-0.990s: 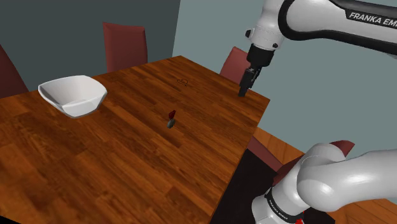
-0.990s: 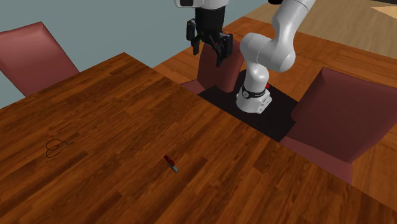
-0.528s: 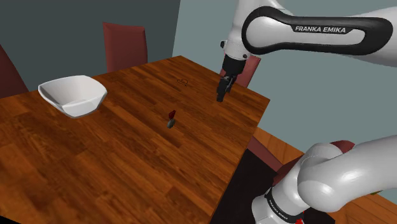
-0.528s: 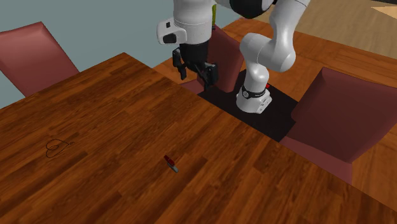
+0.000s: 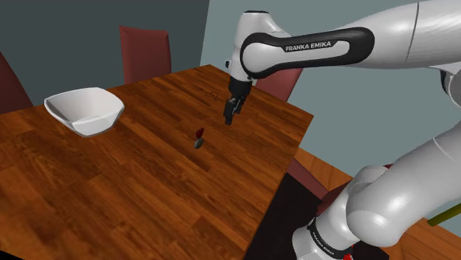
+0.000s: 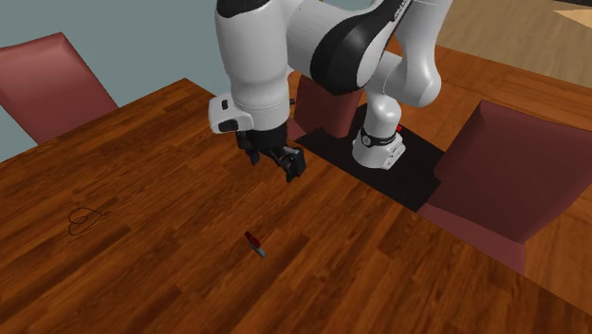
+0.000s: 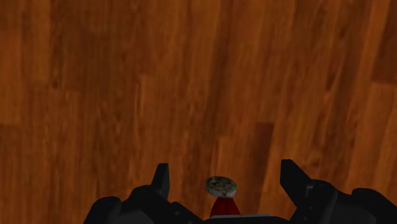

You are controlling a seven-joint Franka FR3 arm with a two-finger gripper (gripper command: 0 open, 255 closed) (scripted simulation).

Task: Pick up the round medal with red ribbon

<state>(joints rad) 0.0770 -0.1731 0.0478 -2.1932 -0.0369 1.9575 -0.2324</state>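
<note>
One medal (image 5: pixel 198 138), one bowl (image 5: pixel 85 110), one table (image 5: pixel 140 203), five chairs (image 5: pixel 145 52).

This is a dining room in a home. A large wooden table (image 5: pixel 111 177) has dark red upholstered chairs (image 6: pixel 517 171) drawn up along its sides, and a white bowl (image 5: pixel 83 109) sits on it. Plain blue-grey walls (image 5: pixel 354 122) and a wood-board floor (image 6: pixel 531 66) (lighter than the tabletop) surround it.
</note>
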